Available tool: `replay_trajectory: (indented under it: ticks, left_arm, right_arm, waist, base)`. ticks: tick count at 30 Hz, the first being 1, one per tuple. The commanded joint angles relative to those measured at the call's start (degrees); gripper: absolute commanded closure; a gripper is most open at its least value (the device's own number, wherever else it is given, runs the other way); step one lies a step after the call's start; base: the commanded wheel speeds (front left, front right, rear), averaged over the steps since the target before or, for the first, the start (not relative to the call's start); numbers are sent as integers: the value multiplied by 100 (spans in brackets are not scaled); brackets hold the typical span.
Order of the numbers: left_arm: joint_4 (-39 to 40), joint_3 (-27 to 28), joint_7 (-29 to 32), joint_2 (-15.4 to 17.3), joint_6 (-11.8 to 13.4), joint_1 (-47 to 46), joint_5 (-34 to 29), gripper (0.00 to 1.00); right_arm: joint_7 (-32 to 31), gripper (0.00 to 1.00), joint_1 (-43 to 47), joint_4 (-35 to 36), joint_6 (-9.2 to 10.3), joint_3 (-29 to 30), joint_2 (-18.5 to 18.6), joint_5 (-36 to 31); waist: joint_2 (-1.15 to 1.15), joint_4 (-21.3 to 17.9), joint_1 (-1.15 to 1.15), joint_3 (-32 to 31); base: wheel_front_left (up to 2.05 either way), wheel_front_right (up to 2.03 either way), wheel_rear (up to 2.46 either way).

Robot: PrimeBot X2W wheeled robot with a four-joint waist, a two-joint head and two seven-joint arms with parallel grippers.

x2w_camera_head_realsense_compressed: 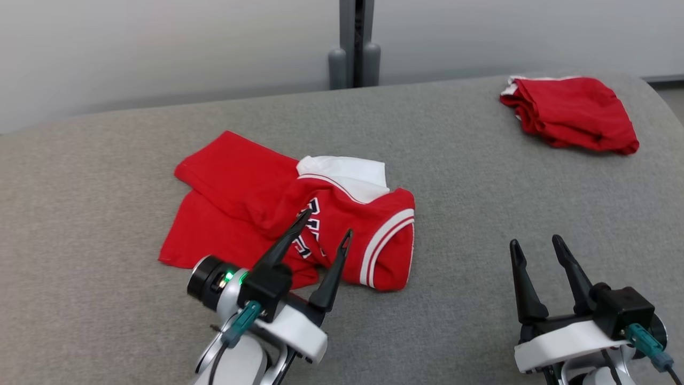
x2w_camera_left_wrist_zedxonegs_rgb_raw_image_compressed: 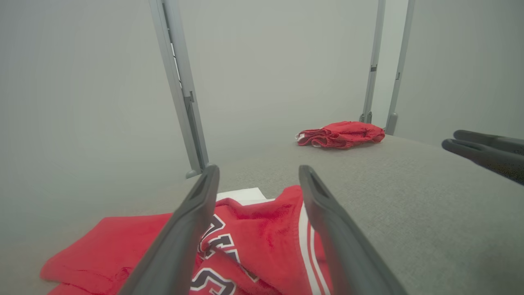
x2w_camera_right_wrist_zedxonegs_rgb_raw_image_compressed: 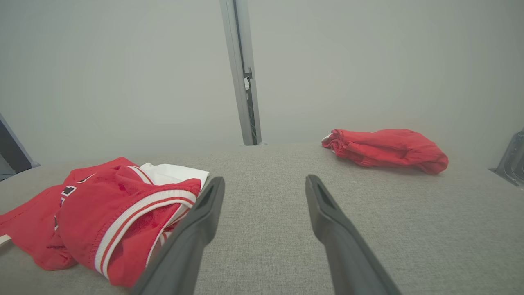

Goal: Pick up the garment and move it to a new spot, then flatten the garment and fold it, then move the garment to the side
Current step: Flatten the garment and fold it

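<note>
A crumpled red garment (x2w_camera_head_realsense_compressed: 240, 208) with white stripes, black lettering and a white patch lies left of centre on the grey surface. It also appears in the left wrist view (x2w_camera_left_wrist_zedxonegs_rgb_raw_image_compressed: 262, 233) and the right wrist view (x2w_camera_right_wrist_zedxonegs_rgb_raw_image_compressed: 102, 213). My left gripper (x2w_camera_head_realsense_compressed: 327, 223) hovers open over its near edge, fingers pointing at the lettered part, nothing between them (x2w_camera_left_wrist_zedxonegs_rgb_raw_image_compressed: 258, 176). My right gripper (x2w_camera_head_realsense_compressed: 536, 243) stands open at the lower right, apart from the garment, over bare fabric (x2w_camera_right_wrist_zedxonegs_rgb_raw_image_compressed: 265, 182).
A second red garment (x2w_camera_head_realsense_compressed: 572, 113) lies bunched at the far right corner of the grey table (x2w_camera_head_realsense_compressed: 470, 176). A grey post (x2w_camera_head_realsense_compressed: 355, 43) stands behind the table's far edge against a pale wall. The right gripper's fingers (x2w_camera_left_wrist_zedxonegs_rgb_raw_image_compressed: 487, 149) show at the left wrist view's right edge.
</note>
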State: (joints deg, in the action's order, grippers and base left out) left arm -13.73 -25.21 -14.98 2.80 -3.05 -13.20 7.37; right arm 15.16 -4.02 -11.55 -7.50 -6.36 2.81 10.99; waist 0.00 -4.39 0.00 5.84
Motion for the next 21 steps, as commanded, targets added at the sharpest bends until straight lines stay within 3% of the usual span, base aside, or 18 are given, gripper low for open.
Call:
replay_trajectory:
  ticks: [1, 11, 21]
  left_arm:
    - [-202, -118, -19, 23, -48, -269, 14, 0]
    - [-1313, -1016, 352, 22, -69, -1723, 352, 0]
    - [-1868, -2077, 1585, 25, 34, -2785, 782, 0]
  right_arm:
    - [7, 0, -112, 52, 0, 7, 24, 44]
    - [7, 0, -400, 107, 1, 12, 24, 87]
    - [7, 0, -625, 198, 1, 9, 23, 173]
  waist:
    - [0, -201, 0, 233]
    - [0, -546, 0, 719]
    - [0, -788, 0, 1157]
  base:
    - [0, 0, 0]
    - [0, 0, 0]
    - [0, 0, 0]
